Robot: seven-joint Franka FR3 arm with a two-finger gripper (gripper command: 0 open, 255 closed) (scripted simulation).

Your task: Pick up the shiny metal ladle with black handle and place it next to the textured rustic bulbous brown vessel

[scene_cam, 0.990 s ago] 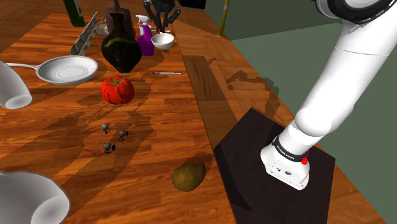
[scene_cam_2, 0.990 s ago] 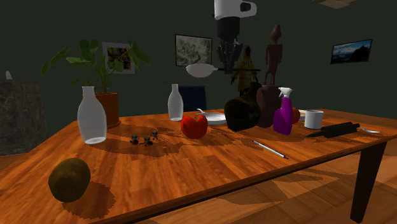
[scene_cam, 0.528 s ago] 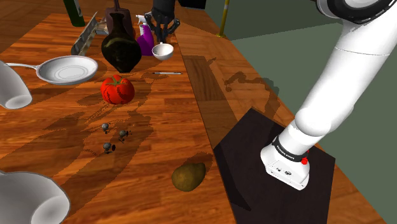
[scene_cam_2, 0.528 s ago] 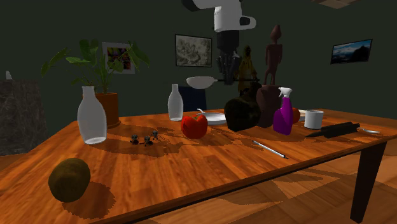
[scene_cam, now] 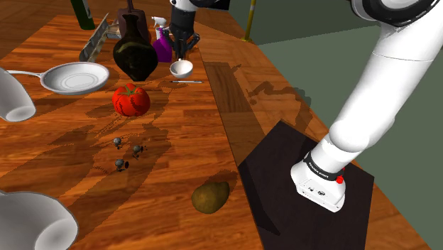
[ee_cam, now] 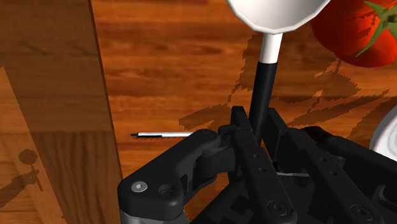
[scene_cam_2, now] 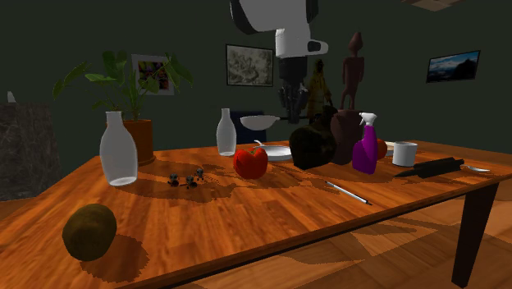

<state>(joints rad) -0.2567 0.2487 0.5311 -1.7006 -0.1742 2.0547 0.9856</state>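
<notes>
Since the ladle (ee_cam: 265,70) was meant to end beside the dark bulbous vessel (scene_cam: 135,55), the gripper (ee_cam: 257,124) clasped its black handle with closed fingers, so the pale bowl jutted ahead of the fingertips, held above the tabletop (scene_cam: 177,135) close to the vessel.

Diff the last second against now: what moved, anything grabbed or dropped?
The claw came down with the ladle, still shut on its black handle. The bowl now hangs lower, beside the dark bulbous vessel, not yet on the table. Nothing was newly grabbed or released. The vessel, tomato, pan and purple spray bottle stayed put.
</notes>
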